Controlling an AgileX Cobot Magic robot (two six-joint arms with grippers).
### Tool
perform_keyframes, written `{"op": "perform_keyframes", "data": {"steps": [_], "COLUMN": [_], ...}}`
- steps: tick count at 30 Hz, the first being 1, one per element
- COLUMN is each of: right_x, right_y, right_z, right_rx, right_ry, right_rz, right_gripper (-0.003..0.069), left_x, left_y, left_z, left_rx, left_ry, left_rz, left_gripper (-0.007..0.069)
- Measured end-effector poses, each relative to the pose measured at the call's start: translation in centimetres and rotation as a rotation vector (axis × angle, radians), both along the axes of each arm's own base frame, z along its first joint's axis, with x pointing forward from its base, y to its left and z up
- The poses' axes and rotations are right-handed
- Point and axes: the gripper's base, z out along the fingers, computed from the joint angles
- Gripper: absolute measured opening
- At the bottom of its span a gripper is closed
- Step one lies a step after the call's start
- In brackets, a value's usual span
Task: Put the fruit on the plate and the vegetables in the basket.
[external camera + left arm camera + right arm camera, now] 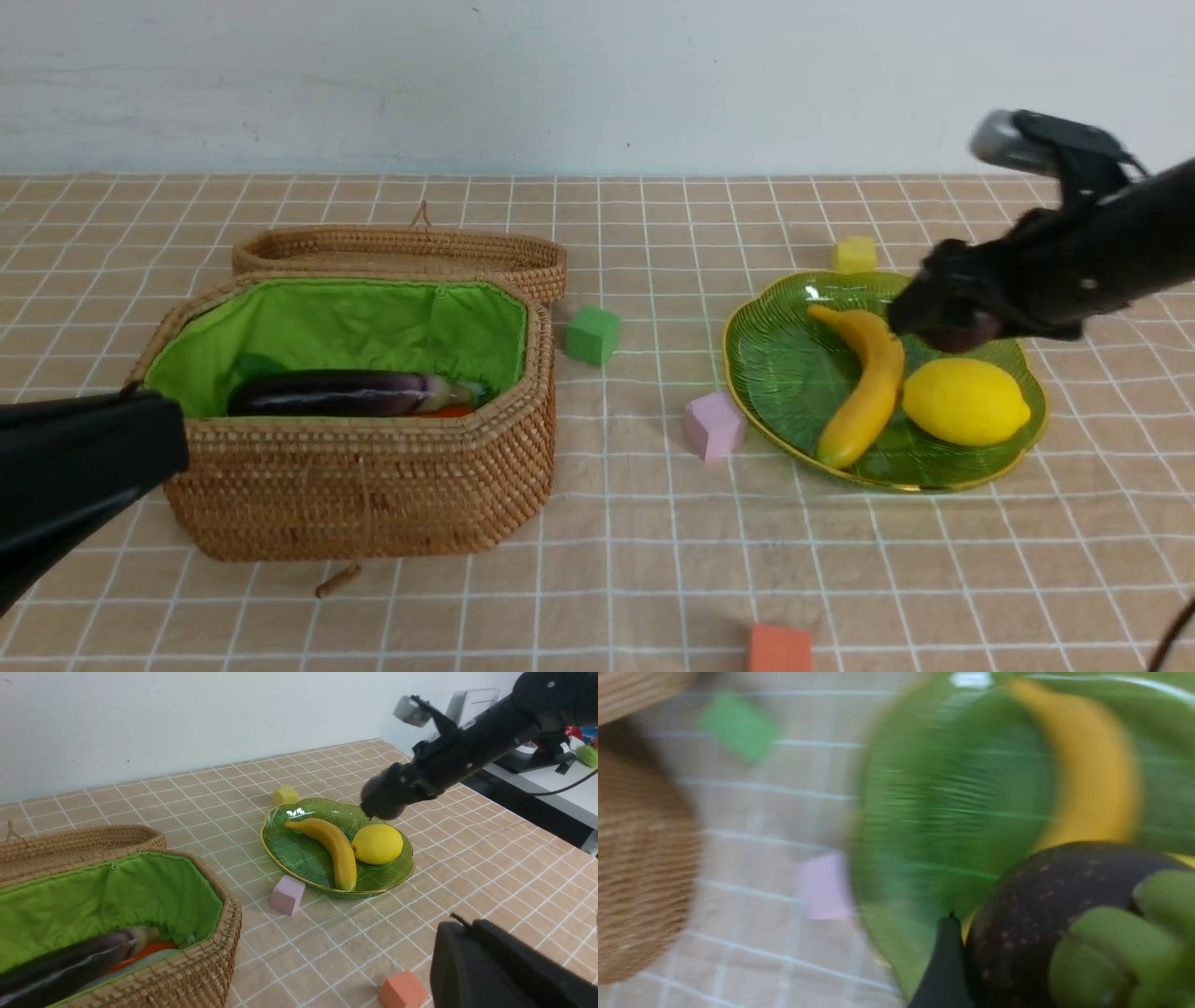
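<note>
Right wrist view smeared by motion blur — plate (952, 793), banana (1092, 765) and pink cube (824, 886) soft-edged. Mangosteen (962, 333) mostly hidden behind right gripper (934, 322). Carrot (455, 411) nearly buried under eggplant (336, 393) — radish unseen from front.

A plain pale wall (597, 84) stands behind the table, faintly scuffed. The table wears a tan cloth (653, 560) with a white grid, evenly lit with soft shadows. Seen from the left wrist, a second grey-white desk (556, 781) stands beyond the table's edge, with a pale box-like device (472, 704), perhaps a monitor, and small coloured clutter too blurred to name.
</note>
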Motion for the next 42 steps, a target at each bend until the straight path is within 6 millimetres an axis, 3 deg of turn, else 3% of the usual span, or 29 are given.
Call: {"op": "perform_keyframes", "data": {"steps": [4, 7, 8, 11, 16, 20, 21, 22, 23, 24, 25, 28, 29, 31, 32, 34, 36, 38, 42], "right_x": [1.3, 2.0, 2.2, 2.1, 0.7, -3.7, -3.9, -6.3, -6.6, -9.7, -11.3, -15.2, -17.8, -20.7, -21.0, -25.2, -26.6, -29.7, -31.9], "right_y": [2.6, 2.9, 2.9, 2.8, 2.8, 2.4, 2.3, 1.8, 1.7, 1.1, 0.7, -0.1, -0.7, -1.2, -1.3, -2.0, -2.2, -2.8, -3.3], "right_z": [-2.3, -3.5, -3.9, -3.5, -0.2, 6.0, 6.3, 8.1, 8.2, 9.3, 9.6, 9.5, 9.4, 9.0, 9.0, 8.4, 8.1, 7.1, 5.6], "right_rx": [-0.039, -0.055, -0.058, -0.057, -0.05, -0.03, -0.03, -0.041, -0.043, -0.068, -0.083, -0.109, -0.113, -0.101, -0.099, -0.069, -0.051, -0.014, 0.025], "right_ry": [-0.05, -0.064, -0.068, -0.079, -0.129, -0.16, -0.159, -0.14, -0.136, -0.092, -0.07, -0.001, 0.024, 0.039, 0.036, 0.005, -0.013, -0.077, -0.149], "right_rz": [0.029, 0.012, 0.005, 0.004, 0.034, 0.103, 0.105, 0.119, 0.119, 0.125, 0.119, 0.103, 0.078, 0.051, 0.048, 0.006, -0.014, -0.058, -0.102], "right_gripper": [0.0575, 0.0588, 0.0634, 0.0679, 0.0656, 0.0525, 0.0509, 0.0437, 0.0437, 0.0339, 0.03, 0.0204, 0.0151, 0.0111, 0.0107, 0.0083, 0.0081, 0.008, 0.008], "left_x": [0.0, 0.1, 0.1, 0.1, -0.9, -2.6, -2.8, -3.4, -3.4, -3.9, -4.1, -4.1, -3.9, -3.7, -3.6, -3.4, -3.4, -3.2, -3.1], "left_y": [0.0, 0.1, 0.2, 0.4, 1.4, 3.0, 3.2, 3.8, 3.9, 4.3, 4.5, 4.6, 4.4, 4.1, 4.1, 3.9, 3.8, 3.6, 3.6], "left_z": [0.0, 0.0, -0.2, -0.9, -2.4, -4.2, -4.2, -5.1, -5.2, -6.6, -7.1, -8.6, -9.6, -10.5, -10.6, -11.5, -11.8, -12.5, -13.1], "left_rx": [0.004, 0.02, 0.04, 0.067, 0.01, -0.08, -0.09, -0.129, -0.135, -0.173, -0.188, -0.186, -0.169, -0.144, -0.141, -0.122, -0.116, -0.1, -0.083], "left_ry": [-0.004, -0.015, -0.025, -0.047, -0.093, -0.158, -0.165, -0.167, -0.167, -0.158, -0.164, -0.168, -0.165, -0.154, -0.154, -0.139, -0.134, -0.119, -0.102], "left_rz": [0.002, 0.009, 0.016, 0.028, 0.028, 0.018, 0.018, 0.019, 0.019, 0.02, 0.02, 0.02, 0.021, 0.022, 0.022, 0.021, 0.02, 0.02, 0.023], "left_gripper": [0.0004, 0.0004, 0.0004, -0.0008, -0.0013, -0.0013, -0.0013, -0.0013, -0.0013, -0.0013, -0.0013, -0.0013, -0.0013, -0.0013, -0.0013, -0.0013, -0.0013, -0.0013, -0.0013]}}
